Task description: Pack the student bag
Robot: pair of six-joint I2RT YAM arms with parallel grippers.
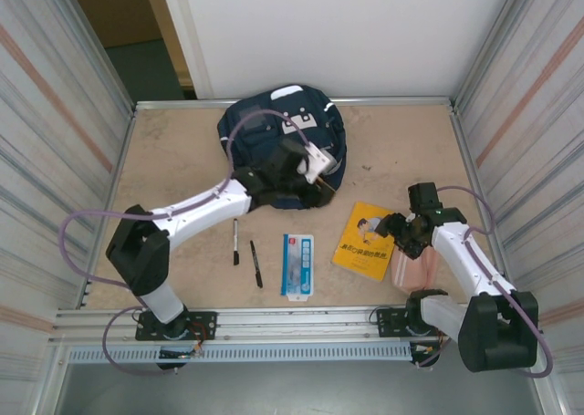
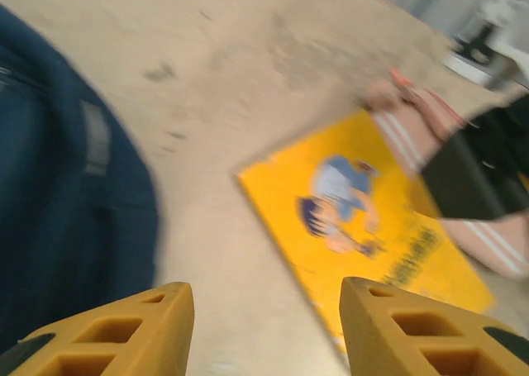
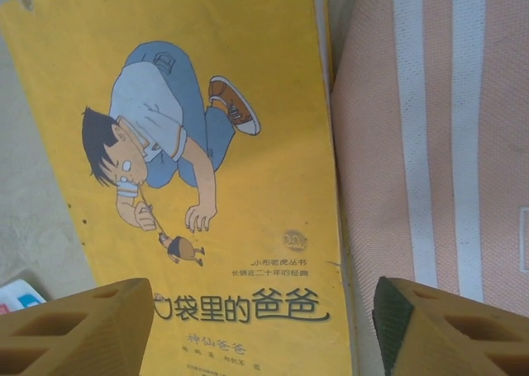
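Orange right fingers point(image 3: 74, 326) sit at the bottom of my right wrist view. They are spread apart with nothing between them, and they hover low over a yellow book point(image 3: 248, 186) with a cartoon boy on its cover. The book lies flat at 4 o'clock on the table point(image 1: 182, 160). Its right edge touches a pink striped pouch point(image 3: 430, 145). My fingers straddle that edge, which I judge the easiest place to catch a flat book.

My left fingers point(image 2: 107, 335) are also spread and empty. That wrist view is blurred. They hang at the 4 o'clock rim of the student bag point(image 1: 278, 132) and point toward the book, probably on their way to help with it.

The navy bag lies slumped at 12 o'clock, against the table's far edge. I cannot tell whether its zip is open.

Two black pens point(image 1: 235, 242) and a blue and white packet point(image 1: 297, 264) lie side by side at 6 to 7 o'clock, near my bases. They are not yet packed and seem laid out within easy reach.
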